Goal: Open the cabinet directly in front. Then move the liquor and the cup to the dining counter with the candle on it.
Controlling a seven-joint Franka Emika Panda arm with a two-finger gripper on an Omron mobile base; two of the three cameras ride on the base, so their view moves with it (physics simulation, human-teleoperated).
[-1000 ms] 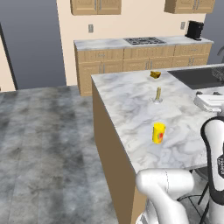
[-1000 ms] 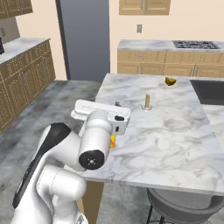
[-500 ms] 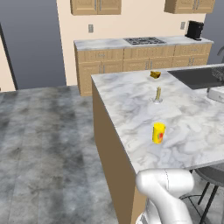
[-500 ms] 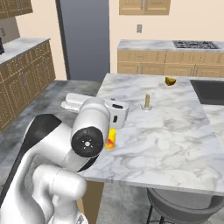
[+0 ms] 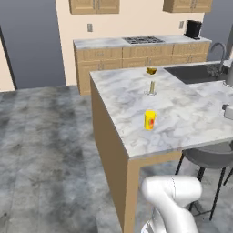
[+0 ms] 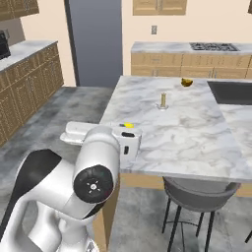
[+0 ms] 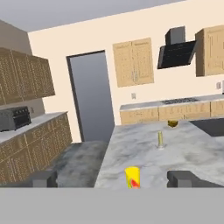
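The small yellow cup (image 5: 149, 120) with a red mark stands upright near the front corner of the marble dining counter (image 5: 191, 113). Farther along the top stands the thin pale candle (image 5: 152, 87). In the hand view the cup (image 7: 133, 177) lies just ahead, between my gripper's (image 7: 113, 179) two dark tips, which stand wide apart and open with nothing in them. The candle (image 7: 160, 139) rises beyond it. In the right base view my arm (image 6: 93, 182) hides most of the cup (image 6: 128, 125) at the counter's near edge. The liquor is out of view. Light-wood wall cabinets (image 7: 133, 61) on the far wall are shut.
A small yellow-brown object (image 5: 151, 71) lies past the candle. A sink (image 5: 191, 73) is set into the counter's right side. A grey stool (image 6: 192, 189) stands under the near edge. A toaster oven (image 7: 13, 119) sits on the left counter, with grey floor between.
Both base views have shifted, so the base has moved. My arm has dropped out of the right of the left base view. The cup and candle stand where they were.
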